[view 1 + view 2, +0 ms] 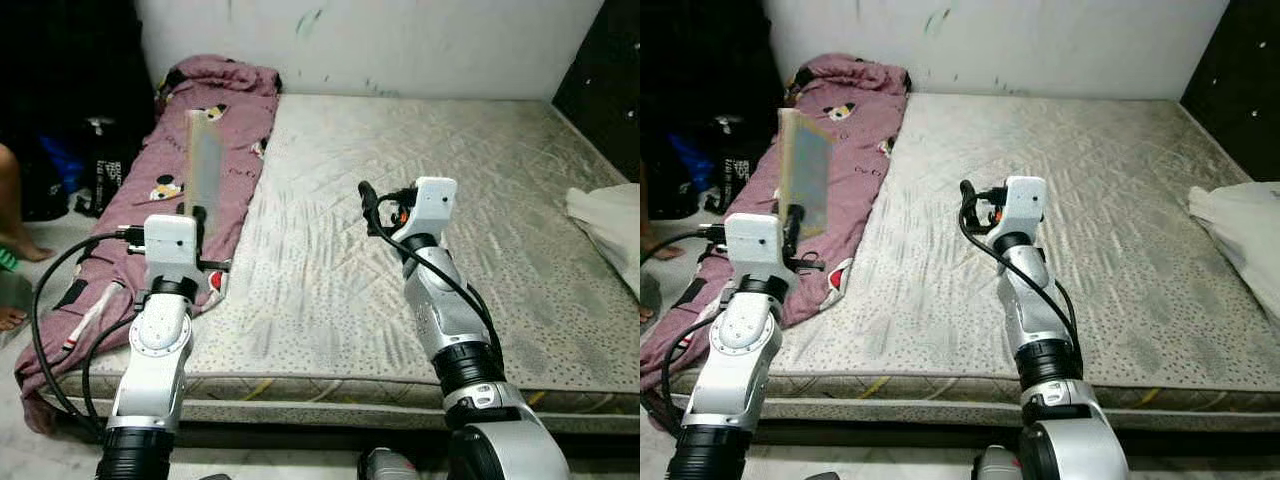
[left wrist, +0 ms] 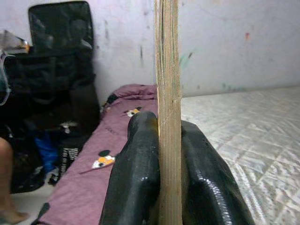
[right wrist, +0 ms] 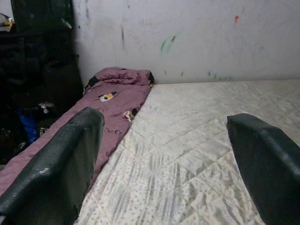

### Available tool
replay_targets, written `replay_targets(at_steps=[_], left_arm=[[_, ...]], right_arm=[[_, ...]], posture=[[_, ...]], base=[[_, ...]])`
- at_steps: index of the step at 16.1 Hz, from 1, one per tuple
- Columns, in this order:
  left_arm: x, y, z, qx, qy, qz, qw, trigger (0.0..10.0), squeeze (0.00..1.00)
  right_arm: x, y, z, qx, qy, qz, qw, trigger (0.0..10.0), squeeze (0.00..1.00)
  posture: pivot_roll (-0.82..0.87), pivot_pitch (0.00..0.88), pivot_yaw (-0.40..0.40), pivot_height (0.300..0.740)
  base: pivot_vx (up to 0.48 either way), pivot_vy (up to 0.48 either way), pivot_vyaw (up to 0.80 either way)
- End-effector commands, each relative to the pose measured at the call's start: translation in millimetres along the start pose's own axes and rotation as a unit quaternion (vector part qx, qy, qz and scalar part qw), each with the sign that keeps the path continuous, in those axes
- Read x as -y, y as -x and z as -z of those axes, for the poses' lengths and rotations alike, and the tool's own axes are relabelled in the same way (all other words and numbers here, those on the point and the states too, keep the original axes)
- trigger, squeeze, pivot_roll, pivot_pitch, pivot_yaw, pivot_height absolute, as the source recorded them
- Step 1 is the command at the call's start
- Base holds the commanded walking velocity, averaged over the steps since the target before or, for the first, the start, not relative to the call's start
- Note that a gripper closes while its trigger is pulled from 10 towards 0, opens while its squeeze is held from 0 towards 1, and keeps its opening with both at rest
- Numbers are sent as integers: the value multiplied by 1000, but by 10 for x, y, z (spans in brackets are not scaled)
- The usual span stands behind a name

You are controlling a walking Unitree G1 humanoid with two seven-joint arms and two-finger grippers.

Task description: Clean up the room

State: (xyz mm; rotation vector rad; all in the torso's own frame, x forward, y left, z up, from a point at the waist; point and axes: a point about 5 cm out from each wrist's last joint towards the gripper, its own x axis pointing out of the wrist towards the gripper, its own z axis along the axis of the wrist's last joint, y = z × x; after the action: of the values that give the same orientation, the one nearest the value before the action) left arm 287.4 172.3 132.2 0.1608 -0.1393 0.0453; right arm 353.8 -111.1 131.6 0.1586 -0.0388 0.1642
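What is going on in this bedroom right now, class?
A humanoid robot stands at the foot of a bare mattress. Its left gripper is shut on a thick book, held upright above the purple blanket that lies along the mattress's left side. Its right gripper is open with nothing in it, held over the mattress. A white pillow lies at the right edge.
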Motion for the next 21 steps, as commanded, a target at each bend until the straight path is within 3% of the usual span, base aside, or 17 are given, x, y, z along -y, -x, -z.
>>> replay_targets(at_steps=[1, 16, 21], left_arm=[[14, -66, -115, 21, 8, 3, 1000, 10000, 0], [66, -43, -125, 27, 18, -1, 999, 10000, 0], [60, -44, -127, 33, 29, -17, 999, 10000, 0]], right_arm=[[-2, -13, -2, -5, -6, 0, 1000, 10000, 0], [-45, -17, -18, 0, 13, -23, 1000, 10000, 0], [-44, -33, -32, 2, 19, -27, 999, 10000, 0]], posture=[[-49, 0, -5, 740], [-48, 0, -26, 740], [-48, 0, -35, 740]], base=[[0, 0, -800], [0, -322, -53], [0, 0, 0]])
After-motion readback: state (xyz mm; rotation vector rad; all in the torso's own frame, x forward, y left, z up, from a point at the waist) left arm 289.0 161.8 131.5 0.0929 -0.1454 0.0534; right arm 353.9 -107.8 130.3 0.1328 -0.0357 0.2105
